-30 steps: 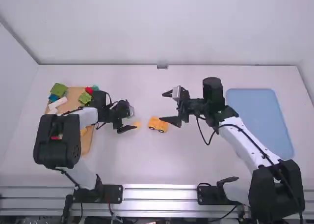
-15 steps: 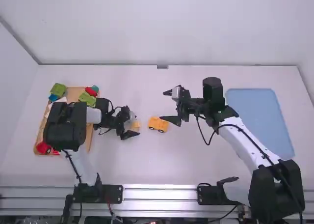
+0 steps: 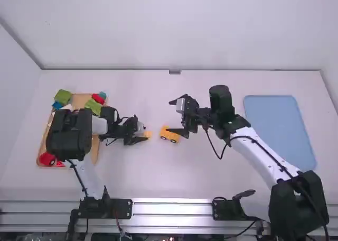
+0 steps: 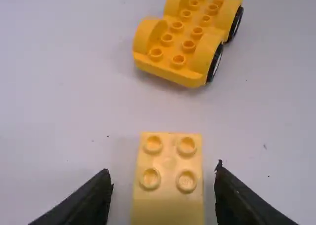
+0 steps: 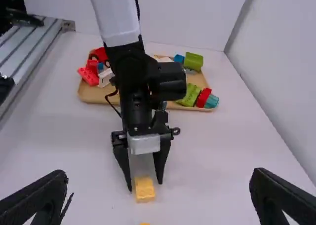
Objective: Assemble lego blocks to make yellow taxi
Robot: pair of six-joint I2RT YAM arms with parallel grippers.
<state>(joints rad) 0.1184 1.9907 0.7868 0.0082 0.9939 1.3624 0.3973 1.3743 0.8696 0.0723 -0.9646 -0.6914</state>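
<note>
Nearer the yellow wheeled base [image 3: 170,136] on the counter [image 3: 174,172], the right end effector [image 3: 171,116] has shifted, spread open, perhaps to steady it for assembly. Gaps in the left wrist view, hard to judge from the high view, show the left end effector [image 4: 163,175] open around the yellow four-stud block [image 4: 168,205].

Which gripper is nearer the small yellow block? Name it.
Left. The left gripper straddles the block, open; the right gripper hangs farther off, near the wheeled base.
</note>
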